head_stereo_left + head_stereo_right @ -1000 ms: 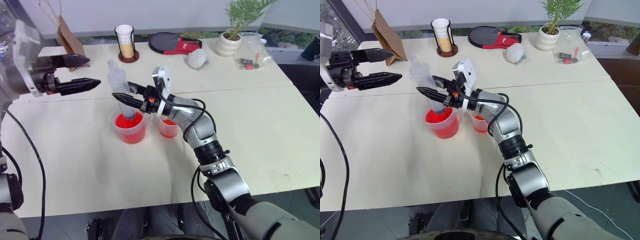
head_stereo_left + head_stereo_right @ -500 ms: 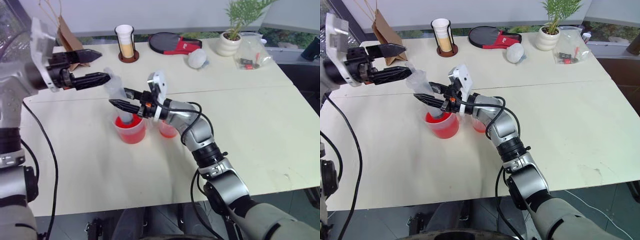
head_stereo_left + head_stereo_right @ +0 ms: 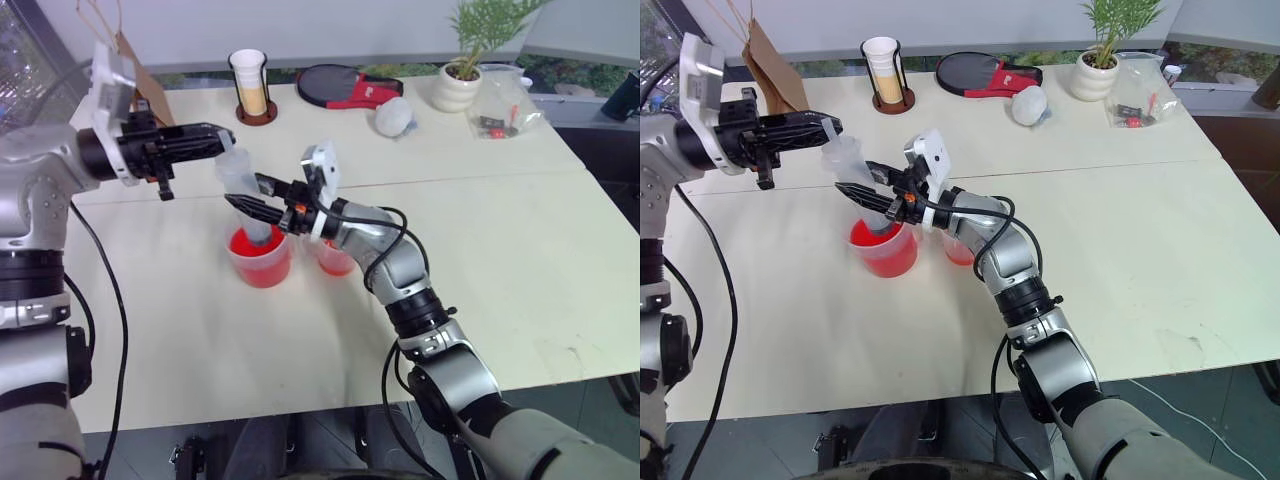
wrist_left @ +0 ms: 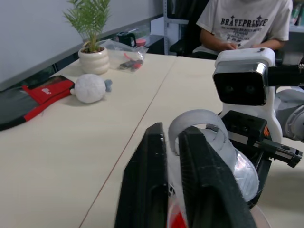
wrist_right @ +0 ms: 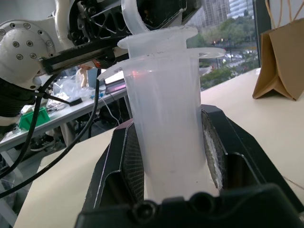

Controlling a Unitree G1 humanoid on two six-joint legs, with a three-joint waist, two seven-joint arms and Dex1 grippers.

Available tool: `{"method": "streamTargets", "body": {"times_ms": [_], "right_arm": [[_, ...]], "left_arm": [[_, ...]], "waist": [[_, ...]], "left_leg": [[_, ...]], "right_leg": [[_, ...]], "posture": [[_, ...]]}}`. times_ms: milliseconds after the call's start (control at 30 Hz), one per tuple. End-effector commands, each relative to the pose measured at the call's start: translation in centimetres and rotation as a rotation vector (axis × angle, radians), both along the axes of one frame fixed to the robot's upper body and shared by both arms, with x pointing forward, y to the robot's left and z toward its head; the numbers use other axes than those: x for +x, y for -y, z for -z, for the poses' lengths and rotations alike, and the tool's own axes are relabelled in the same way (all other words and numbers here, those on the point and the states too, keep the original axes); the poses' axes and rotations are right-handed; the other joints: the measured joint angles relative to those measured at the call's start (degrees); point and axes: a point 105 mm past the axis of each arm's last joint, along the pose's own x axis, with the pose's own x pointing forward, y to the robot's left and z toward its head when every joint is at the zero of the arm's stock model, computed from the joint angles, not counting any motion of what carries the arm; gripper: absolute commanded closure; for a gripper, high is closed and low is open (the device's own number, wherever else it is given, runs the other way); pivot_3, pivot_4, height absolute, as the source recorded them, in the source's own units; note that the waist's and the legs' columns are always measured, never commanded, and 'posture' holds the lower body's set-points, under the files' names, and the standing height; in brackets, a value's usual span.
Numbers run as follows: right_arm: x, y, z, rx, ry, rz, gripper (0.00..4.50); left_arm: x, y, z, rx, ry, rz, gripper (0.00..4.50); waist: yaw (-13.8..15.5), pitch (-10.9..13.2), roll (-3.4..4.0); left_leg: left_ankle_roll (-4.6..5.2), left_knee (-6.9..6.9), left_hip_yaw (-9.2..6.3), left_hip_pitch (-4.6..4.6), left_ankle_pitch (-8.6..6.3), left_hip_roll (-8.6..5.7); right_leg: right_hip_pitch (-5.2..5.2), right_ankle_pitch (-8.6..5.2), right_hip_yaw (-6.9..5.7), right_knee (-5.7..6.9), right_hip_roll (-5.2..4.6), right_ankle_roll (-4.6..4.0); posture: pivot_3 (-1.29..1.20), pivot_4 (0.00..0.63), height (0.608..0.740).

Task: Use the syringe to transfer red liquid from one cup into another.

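Note:
The syringe (image 3: pixel 236 166) stands tilted, its lower end down inside the larger cup (image 3: pixel 262 262), which holds red liquid (image 3: pixel 266 272). The nozzle is hidden in the cup. My right gripper (image 3: pixel 248 196) is shut on the clear barrel (image 5: pixel 166 128), reaching in from the right. My left gripper (image 3: pixel 222 140) comes level from the left, and its fingers (image 4: pixel 148 185) are closed together on the plunger's ring (image 4: pixel 202 124) at the syringe's top. The smaller cup (image 3: pixel 337 260), with orange-red liquid, stands just right of the larger one, under my right forearm.
Along the table's far edge are a brown paper bag (image 3: pixel 135 75), a cup holder (image 3: pixel 250 88), a red-black paddle case (image 3: pixel 345 85), a white plush ball (image 3: pixel 393 115), a potted plant (image 3: pixel 460 80) and a plastic bag (image 3: pixel 505 105). A seated person (image 4: pixel 244 23) is beyond the table.
My left gripper has moved right to the syringe's top and closed from wide open onto the plunger ring. The right gripper and syringe barrel have stayed put.

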Motion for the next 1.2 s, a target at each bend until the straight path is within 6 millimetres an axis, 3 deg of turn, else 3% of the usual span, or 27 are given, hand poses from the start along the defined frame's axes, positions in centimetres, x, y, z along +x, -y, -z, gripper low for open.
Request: {"method": "streamTargets", "body": {"times_ms": [33,267,633,733,833,933,1067,1200], "right_arm": [[-1.6,-1.4,-0.4,-0.002,0.049,-0.068,3.11],[-1.9,-1.8,-0.1,-0.004,0.044,-0.080,3.11],[-1.7,-1.6,-0.4,0.009,0.046,-0.061,3.11],[-1.1,-0.9,-2.0,0.049,0.057,-0.034,3.11],[-0.4,0.5,-4.9,0.129,0.059,0.007,3.11],[-0.3,1.6,-7.0,0.175,0.063,0.021,3.11],[-0.3,2.5,-8.1,0.205,0.043,0.031,3.11],[-0.2,3.0,-8.8,0.250,-0.017,0.030,3.11]], "left_arm": [[-0.7,-0.6,-4.9,-0.070,0.150,-0.026,4.05],[-1.3,-0.7,-7.7,-0.114,0.215,-0.010,4.05],[-0.8,-1.0,-7.2,-0.112,0.183,-0.023,4.05],[-0.7,-1.5,-6.1,-0.092,0.142,-0.040,3.26],[-1.3,-2.6,-4.3,-0.038,0.086,-0.055,1.87],[-2.5,-3.7,-2.9,-0.021,0.028,-0.064,1.87],[-3.8,-5.5,-0.7,0.014,-0.060,-0.117,1.87],[-3.8,-6.8,-0.5,-0.023,-0.057,-0.191,1.87]], "waist": [[0.1,0.0,0.00],[0.0,0.0,0.00],[0.0,0.0,0.00],[-0.1,0.0,0.00],[-0.5,0.0,0.01],[-1.1,0.0,0.02],[-1.3,0.0,0.02],[-0.9,0.0,0.02]], "left_leg": [[0.00,0.00,0.00,0.00,0.00,0.00],[0.00,0.01,0.00,0.00,0.00,0.00],[0.00,0.01,0.00,0.00,0.00,0.00],[0.00,0.01,0.00,0.00,0.00,0.00],[0.00,-0.01,0.00,0.00,0.00,0.01],[-0.01,-0.07,-0.04,0.00,0.01,0.02],[-0.01,-0.06,-0.09,0.00,0.01,0.01],[-0.02,-0.08,-0.10,0.01,0.01,0.02]], "right_leg": [[0.00,0.00,0.00,0.00,0.00,0.00],[0.01,0.00,0.00,0.00,0.01,0.00],[0.01,0.00,0.00,0.00,0.01,0.00],[0.01,0.00,0.00,0.01,0.01,0.00],[-0.01,0.00,0.00,0.01,0.02,0.00],[-0.04,0.00,0.02,0.02,0.01,0.00],[0.00,0.00,0.03,0.00,0.00,0.00],[0.00,0.00,0.02,0.00,0.00,-0.01]], "posture": [[0.00,0.150,0.740],[0.00,0.150,0.740],[0.00,0.150,0.740],[0.00,0.150,0.740],[0.00,0.150,0.740],[0.00,0.150,0.740],[0.00,0.150,0.740],[0.00,0.150,0.740]]}}
